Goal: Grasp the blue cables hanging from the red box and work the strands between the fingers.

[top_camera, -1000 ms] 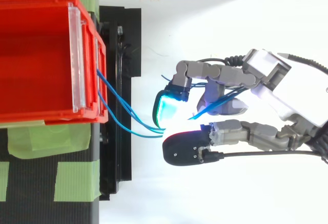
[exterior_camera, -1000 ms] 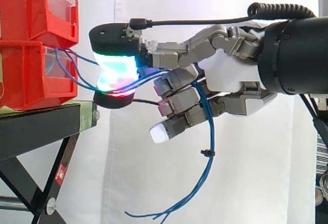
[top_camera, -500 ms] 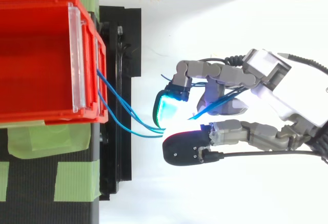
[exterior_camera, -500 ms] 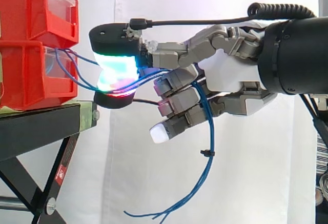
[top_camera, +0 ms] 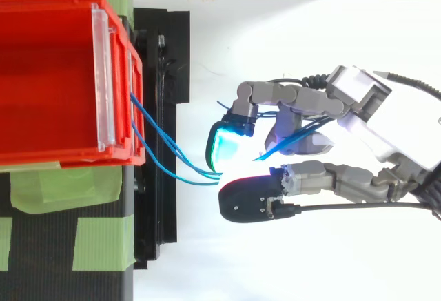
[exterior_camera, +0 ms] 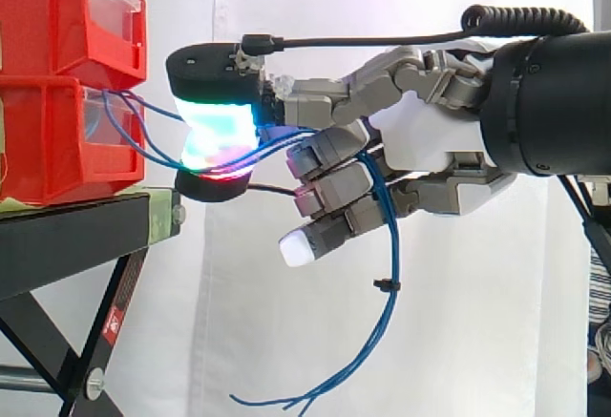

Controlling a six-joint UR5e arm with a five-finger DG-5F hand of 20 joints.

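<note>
The hand [exterior_camera: 430, 155] grips the blue cables [exterior_camera: 390, 245]. Two glowing fingertips [exterior_camera: 224, 121] press together on the strands just ahead of the palm, the upper pad green-cyan and the lower one reddish. From that pinch the cables run away from the hand to the front of the lower red box [exterior_camera: 48, 140], which sits beyond the fingertips on a black stand [exterior_camera: 76, 240]. Behind the pinch the strands pass between the curled fingers and hang in a loose curve below the hand, their ends free before the white curtain [exterior_camera: 477, 341]. A small black tie [exterior_camera: 385, 286] sits on the strands just under the fingers.
</note>
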